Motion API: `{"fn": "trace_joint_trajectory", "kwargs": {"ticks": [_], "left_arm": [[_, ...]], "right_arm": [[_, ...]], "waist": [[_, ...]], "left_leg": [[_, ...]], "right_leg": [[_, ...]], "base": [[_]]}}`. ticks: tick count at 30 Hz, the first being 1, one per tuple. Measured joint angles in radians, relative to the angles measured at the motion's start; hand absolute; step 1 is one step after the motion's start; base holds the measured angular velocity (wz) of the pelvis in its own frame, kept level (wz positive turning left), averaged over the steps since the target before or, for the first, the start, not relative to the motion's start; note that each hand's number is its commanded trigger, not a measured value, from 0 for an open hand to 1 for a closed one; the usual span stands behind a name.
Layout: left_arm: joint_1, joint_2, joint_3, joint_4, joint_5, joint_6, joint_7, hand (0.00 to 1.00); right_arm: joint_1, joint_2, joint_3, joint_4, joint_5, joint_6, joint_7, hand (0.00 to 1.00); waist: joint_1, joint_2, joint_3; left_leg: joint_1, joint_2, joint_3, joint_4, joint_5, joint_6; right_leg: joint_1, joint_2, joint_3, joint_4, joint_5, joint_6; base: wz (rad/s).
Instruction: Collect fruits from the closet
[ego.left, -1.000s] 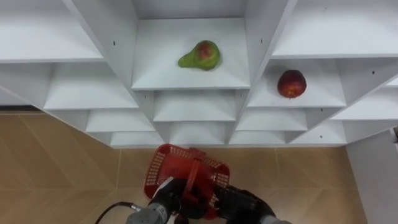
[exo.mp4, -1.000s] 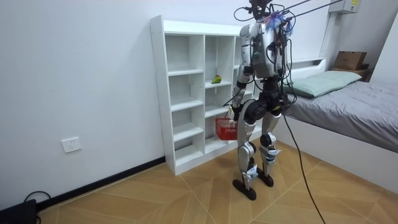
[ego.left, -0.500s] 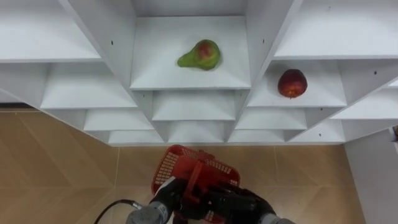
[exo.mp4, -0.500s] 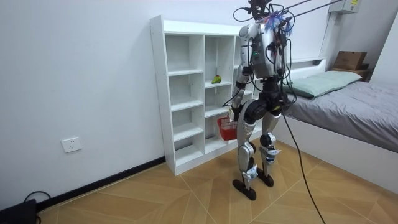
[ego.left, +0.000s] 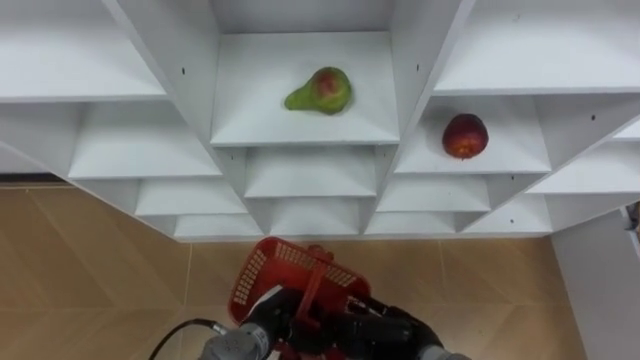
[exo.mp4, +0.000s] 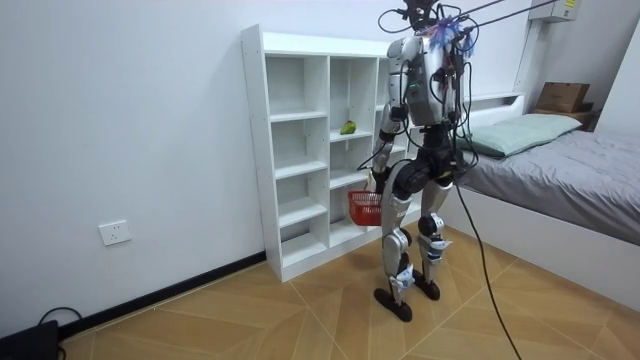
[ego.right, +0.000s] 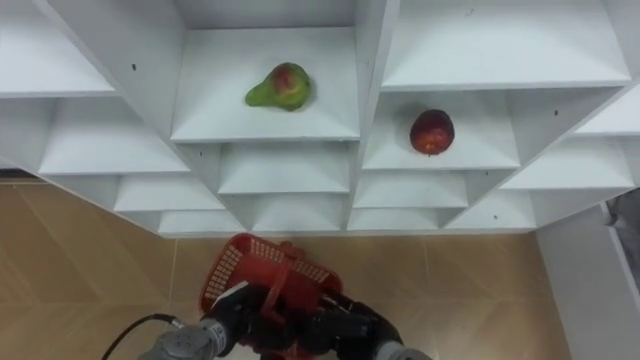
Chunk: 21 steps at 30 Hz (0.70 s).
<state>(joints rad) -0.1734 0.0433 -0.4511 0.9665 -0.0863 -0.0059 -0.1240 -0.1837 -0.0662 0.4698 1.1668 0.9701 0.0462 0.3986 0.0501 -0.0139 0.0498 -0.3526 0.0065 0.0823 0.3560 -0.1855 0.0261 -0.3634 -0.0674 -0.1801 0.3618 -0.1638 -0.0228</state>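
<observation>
Below the closet (ego.left: 150, 150) shelves, your left hand (ego.left: 262, 322) curls its fingers round the red basket (ego.left: 270, 268) handle; your right hand (ego.left: 385, 328) sits beside it, grip impossible to tell.

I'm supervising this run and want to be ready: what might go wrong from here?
The left hand and right hand both sit at the handle of the red basket; freeing the left to reach may let it tip. The pear and apple lie loose on open shelves; a nudge might roll them off.
</observation>
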Motion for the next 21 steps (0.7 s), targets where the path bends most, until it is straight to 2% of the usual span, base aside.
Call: {"fn": "trace_joint_trajectory", "kwargs": {"ticks": [5,21], "left_arm": [[-0.002,0.001,-0.014,0.0,0.0,0.0,0.0,1.0],[-0.009,0.001,-0.024,0.016,-0.001,0.001,0.005,1.0]], "right_arm": [[0.003,-0.004,0.016,0.0,0.016,-0.001,0.0,0.0],[0.005,-0.006,0.018,0.001,0.054,0.022,0.0,0.0]], "waist": [[0.0,0.007,-0.0044],[0.0,0.005,-0.0054]], "left_leg": [[0.005,0.0,-0.001,-0.002,0.0,0.0],[0.018,-0.001,0.0,-0.004,0.001,0.001]], "right_leg": [[0.002,0.0,0.001,0.004,0.001,0.0],[0.012,-0.001,0.005,0.002,0.001,0.0]], "base": [[0.0],[0.0]]}}
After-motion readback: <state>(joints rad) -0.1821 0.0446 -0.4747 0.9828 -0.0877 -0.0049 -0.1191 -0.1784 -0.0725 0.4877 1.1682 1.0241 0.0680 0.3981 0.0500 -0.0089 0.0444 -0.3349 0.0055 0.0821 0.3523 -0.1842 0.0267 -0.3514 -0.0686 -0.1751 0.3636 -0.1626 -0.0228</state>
